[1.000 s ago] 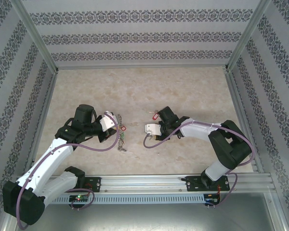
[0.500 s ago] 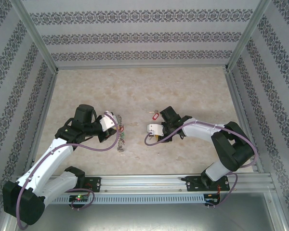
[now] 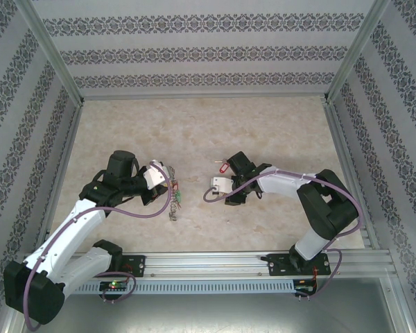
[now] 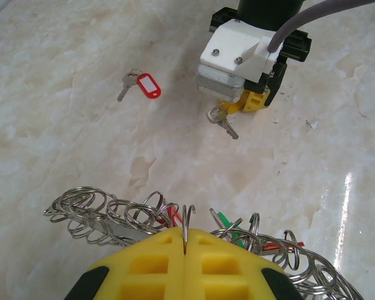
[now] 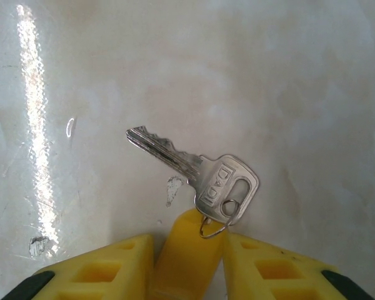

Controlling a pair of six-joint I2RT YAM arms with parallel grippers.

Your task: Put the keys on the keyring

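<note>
My left gripper [image 4: 185, 240] is shut on a thin wire end of the keyring [image 4: 112, 212], a grey loop strung with several small rings and red and green tags; from above, the keyring [image 3: 173, 197] lies just right of the left gripper [image 3: 168, 186]. My right gripper [image 5: 187, 262] is low over the table, its yellow fingers on either side of a yellow tag [image 5: 186, 250]. The silvery key [image 5: 200, 169] on that tag lies flat ahead of the fingers. A second key with a red tag [image 4: 149, 85] lies loose on the table beyond, its red tag [image 3: 224, 166] just behind the right gripper [image 3: 218, 189].
The marble-patterned tabletop [image 3: 194, 125] is walled by patterned panels [image 3: 194, 48] at the back and sides. An aluminium rail [image 3: 215, 262] runs along the near edge. About a gripper's length of bare table separates the two grippers.
The right arm's wrist and forearm shifted slightly left and its fingers narrowed around the yellow tag. The left arm stayed put, but the keyring swung a little.
</note>
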